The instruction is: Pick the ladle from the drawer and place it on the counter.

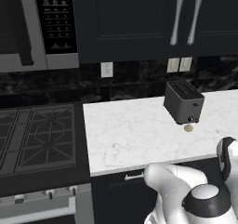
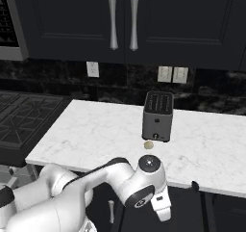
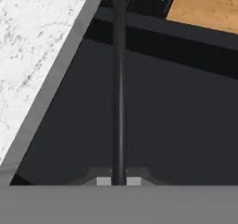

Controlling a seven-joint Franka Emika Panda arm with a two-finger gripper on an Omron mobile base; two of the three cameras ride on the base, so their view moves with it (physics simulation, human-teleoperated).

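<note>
Ladle (image 3: 119,93) gripped over the open drawer (image 3: 153,121), below the counter (image 3: 32,46) edge.

In the hand view the gripper (image 3: 119,181) is seen closed on the ladle's thin black handle, which is pinched between the two pale finger pads (image 3: 103,181) and runs straight away from them, over the dark drawer interior and past the drawer's far wall. The white marble counter is seen just beside the ladle, its thin pale edge slanting past the drawer; the ladle is not resting on it. A patch of wooden floor (image 3: 204,7) is visible beyond the drawer. In the right base view the arm (image 2: 144,185) is bent down in front of the counter edge. On the counter a dark toaster (image 1: 183,102) is placed toward the back, with a small round tan object (image 1: 188,128) just in front of it. A black gas stove (image 1: 37,135) is set against the counter's side.
</note>
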